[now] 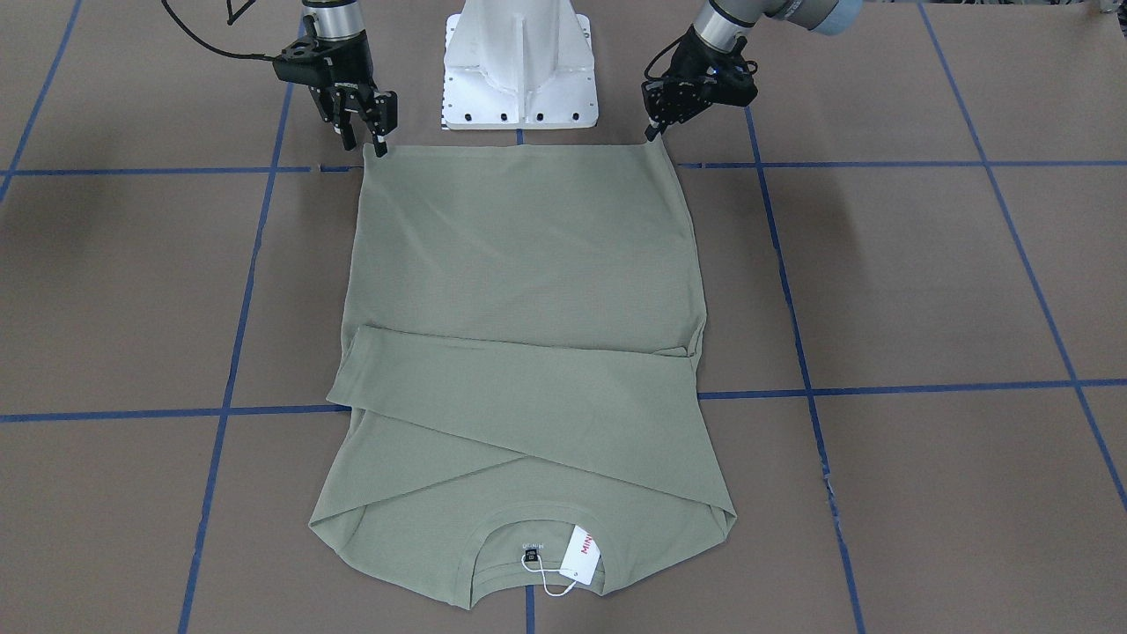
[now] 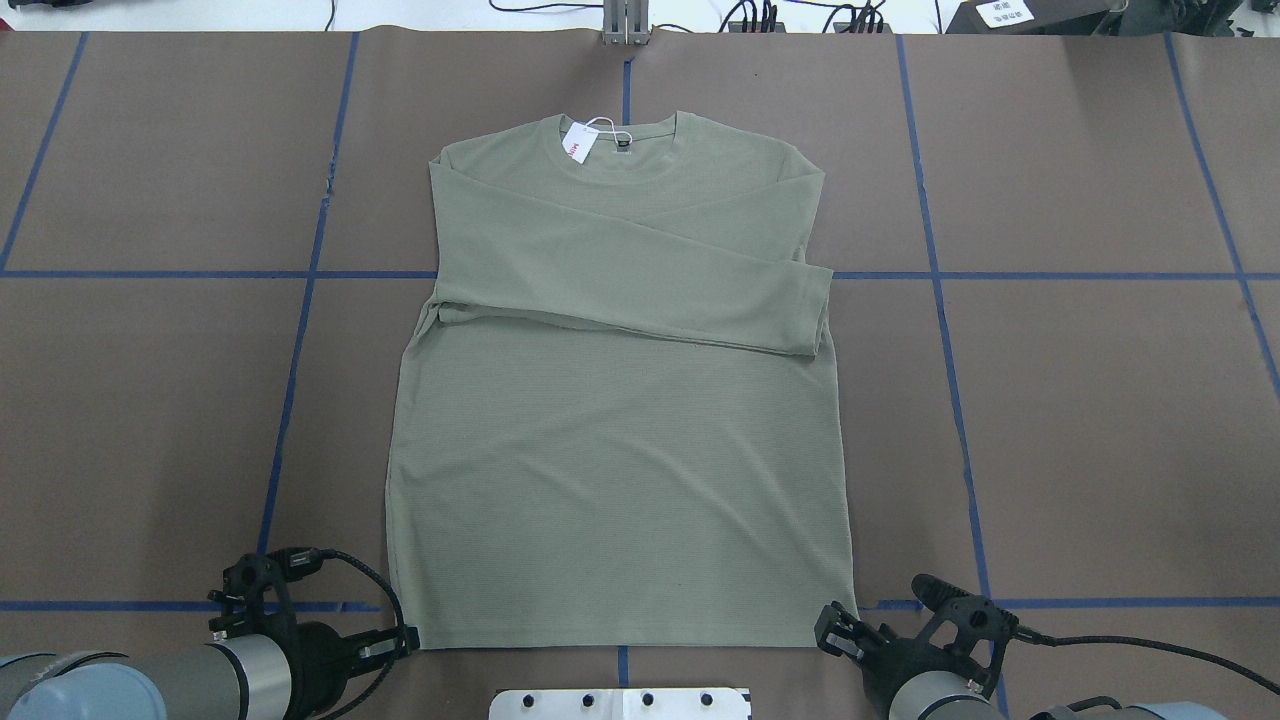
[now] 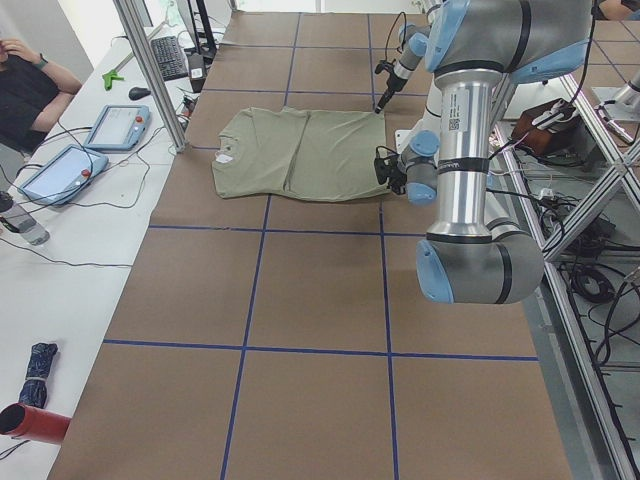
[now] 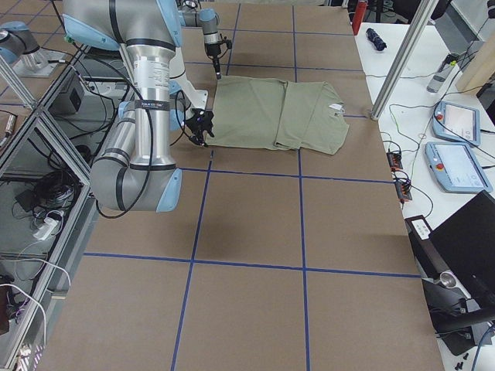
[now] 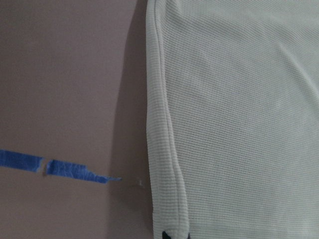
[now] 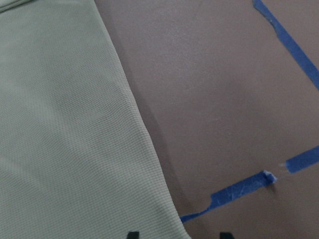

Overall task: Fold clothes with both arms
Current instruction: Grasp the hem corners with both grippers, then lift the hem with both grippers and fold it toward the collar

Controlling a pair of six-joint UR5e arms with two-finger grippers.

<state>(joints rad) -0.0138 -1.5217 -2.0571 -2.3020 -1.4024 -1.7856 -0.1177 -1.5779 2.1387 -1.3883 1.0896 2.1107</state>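
The long-sleeved knit shirt (image 2: 620,450) lies flat in the middle of the desk (image 2: 1080,420), pale olive-green, with both sleeves folded across the chest. Its collar points to the far edge and its hem runs just in front of the white pedestal base (image 1: 519,70). The desk is covered in brown paper marked off in squares by blue tape (image 2: 1080,274). At the far edge a white bench carries two teach pendants (image 3: 115,127), and a seated person (image 3: 30,85) is beside it. The left end effector (image 2: 408,640) is at the shirt's left hem corner, its tips pressed close on the hem edge in the left wrist view. The right end effector (image 1: 363,139) stands spread at the right hem corner, with the cloth's corner lying between its tips. A white hang tag (image 1: 580,553) at the collar bears red lettering that begins "MIN".
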